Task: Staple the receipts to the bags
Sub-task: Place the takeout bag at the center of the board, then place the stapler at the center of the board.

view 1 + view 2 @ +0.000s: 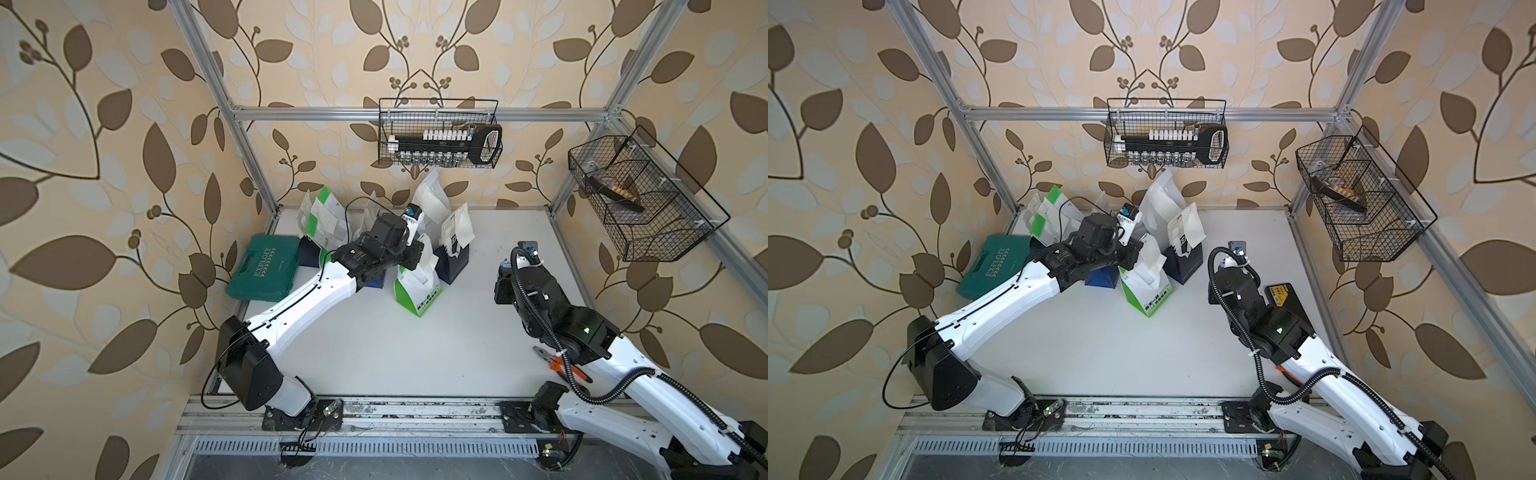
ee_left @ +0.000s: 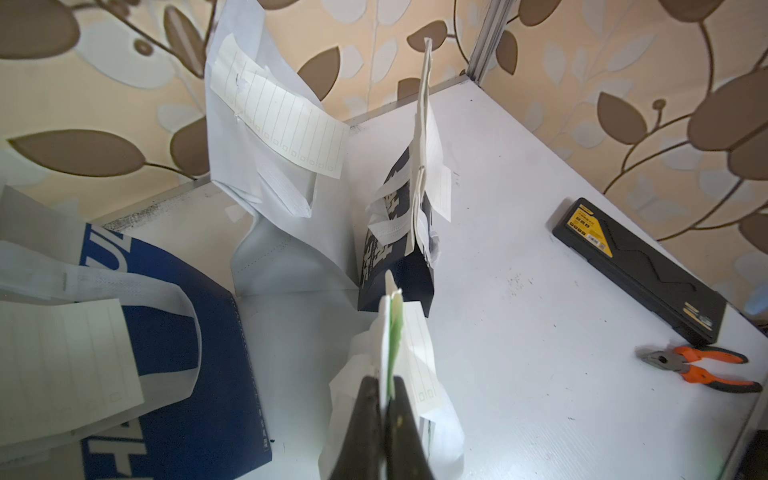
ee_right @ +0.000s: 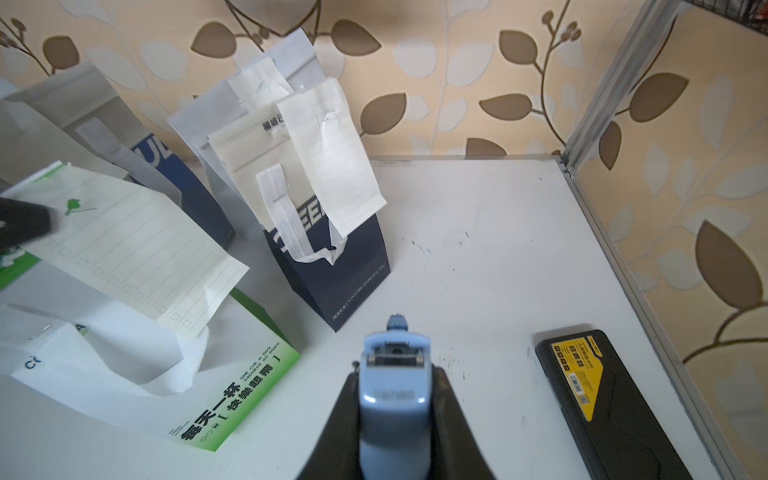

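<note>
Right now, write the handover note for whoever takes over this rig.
Left hand: shut, pinching a receipt against the top of the front green-and-white bag.
Right hand: shut on the stapler, held apart from that bag, over the table.
Bags: all grouped toward the back of the table.
Done: the navy bag and the white bag each carry a receipt, apparently stapled.
Left: let go of the pinched receipt, now stapled. Then check the blue bag and the bags behind it, whose staples I cannot make out.
</note>
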